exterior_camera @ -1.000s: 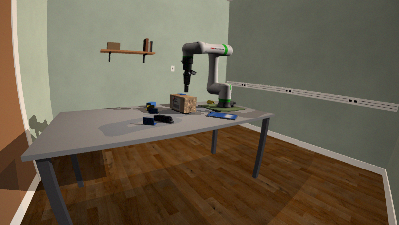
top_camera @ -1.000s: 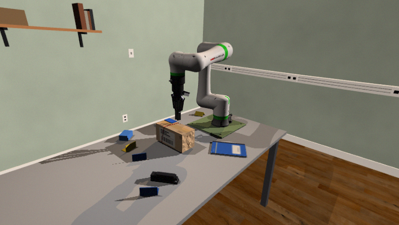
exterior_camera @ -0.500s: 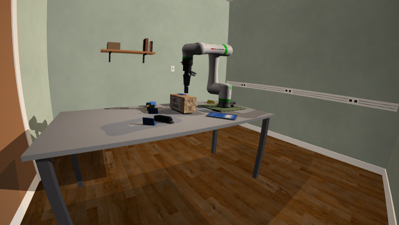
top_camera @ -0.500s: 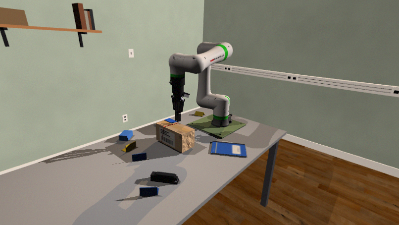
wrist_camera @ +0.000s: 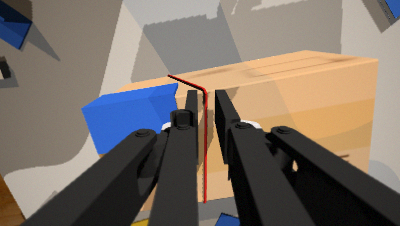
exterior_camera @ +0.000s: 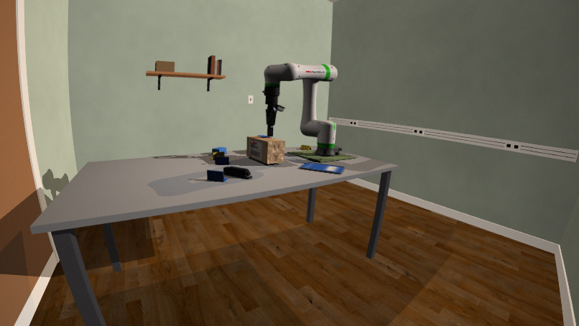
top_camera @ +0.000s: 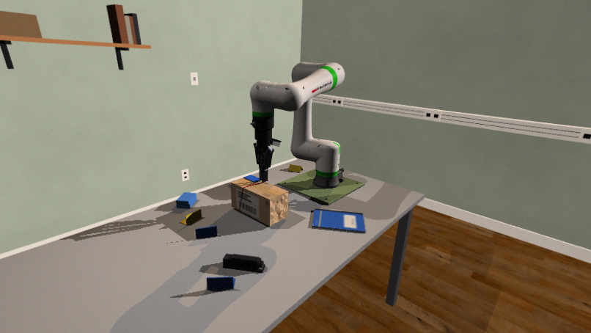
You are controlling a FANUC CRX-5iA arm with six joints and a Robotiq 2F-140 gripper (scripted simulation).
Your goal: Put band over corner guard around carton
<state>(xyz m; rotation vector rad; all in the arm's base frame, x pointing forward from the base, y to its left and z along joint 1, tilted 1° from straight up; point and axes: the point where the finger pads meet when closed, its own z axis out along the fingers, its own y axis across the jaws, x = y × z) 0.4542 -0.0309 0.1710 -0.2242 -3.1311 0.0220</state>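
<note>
The carton (top_camera: 279, 208) (exterior_camera: 275, 151) (wrist_camera: 310, 110) stands on the table and looks level. The blue corner guard (top_camera: 251, 178) (exterior_camera: 263, 136) (wrist_camera: 132, 112) sits over the top edge at one end. The thin red band (top_camera: 252, 185) (wrist_camera: 205, 150) crosses the top beside the guard, not over it, and slants toward the guard's end down one side face. My gripper (top_camera: 263, 179) (exterior_camera: 270, 134) (wrist_camera: 206, 105) points down just above the carton top. Its fingers are close together with a narrow gap, and the band shows in that gap without contact that I can see. The band's underside is hidden.
A blue box (top_camera: 186, 199), a yellow angle piece (top_camera: 192, 216) and dark blue pieces (top_camera: 206, 232) (top_camera: 220, 283) stand left and in front. A black stapler (top_camera: 243, 262) lies in front, a blue binder (top_camera: 331, 220) right. Another yellow piece (top_camera: 295, 168) lies behind.
</note>
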